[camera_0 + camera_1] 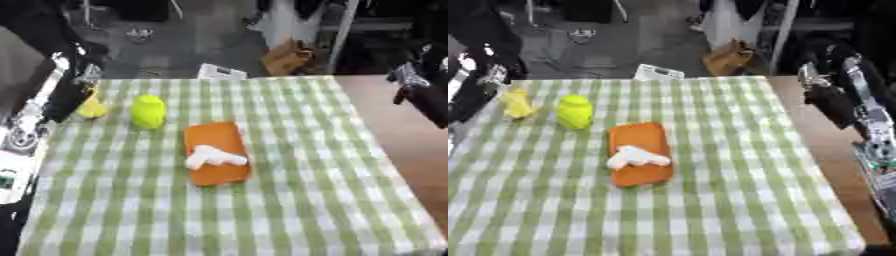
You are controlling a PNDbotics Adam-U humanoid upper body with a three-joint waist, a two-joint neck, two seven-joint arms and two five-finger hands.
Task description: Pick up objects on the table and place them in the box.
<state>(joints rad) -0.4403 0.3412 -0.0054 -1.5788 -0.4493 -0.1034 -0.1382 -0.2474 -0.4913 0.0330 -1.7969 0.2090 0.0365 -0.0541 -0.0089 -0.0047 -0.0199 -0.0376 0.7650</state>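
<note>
We see an orange block [217, 153] mid-table [315, 210] with a white object [213, 157] on top, a lime-green object [148, 111] and yellow object [91, 107] beyond; hand [826, 97] openness we cannot tell.

No lettering, label, brand, number or sign can be read anywhere: not on the orange block [217, 153], nor on the white object [213, 157] lying on it.
</note>
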